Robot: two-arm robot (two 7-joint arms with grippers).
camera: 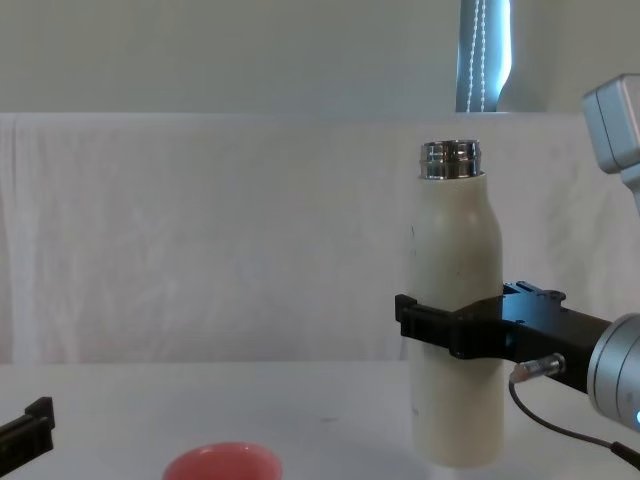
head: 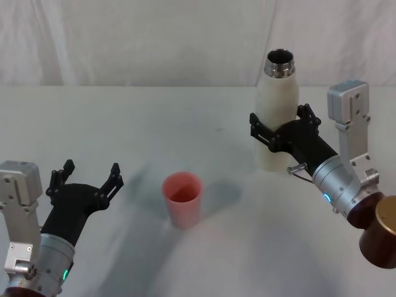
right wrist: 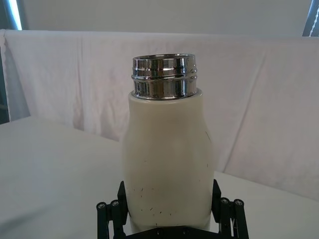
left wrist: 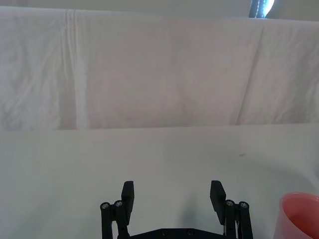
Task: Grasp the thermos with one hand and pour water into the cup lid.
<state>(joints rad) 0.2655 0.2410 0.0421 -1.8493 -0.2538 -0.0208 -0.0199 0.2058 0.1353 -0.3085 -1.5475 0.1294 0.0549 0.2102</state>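
Head view: the thermos stands upright at upper right of the frame on the white table, its open steel neck uppermost; the cup lid sits lower centre, well apart from it to the left.
Right gripper: its black jaws sit on either side of the thermos body about halfway up, closed against it as far as I can judge; the arm comes in from the lower right corner.
Left gripper: spread wide with nothing between its jaws, at lower left of the frame, near the cup lid but clear of it.
Chest view: the thermos is vertical at centre right with the jaws clamped around its middle; its base looks to be on or just above the table, I cannot tell which. The cup lid shows at the bottom edge, left of centre.
Step in hand: securing the bottle for lifting, by my reading.
Doing it well: keep the clamp firm and level, raise the bottle straight, carry the neck over the cup lid, then tilt slowly so the stream lands inside the rim.
Risk: the smooth body may slip when tilted, and the light cup lid may tip if nudged.
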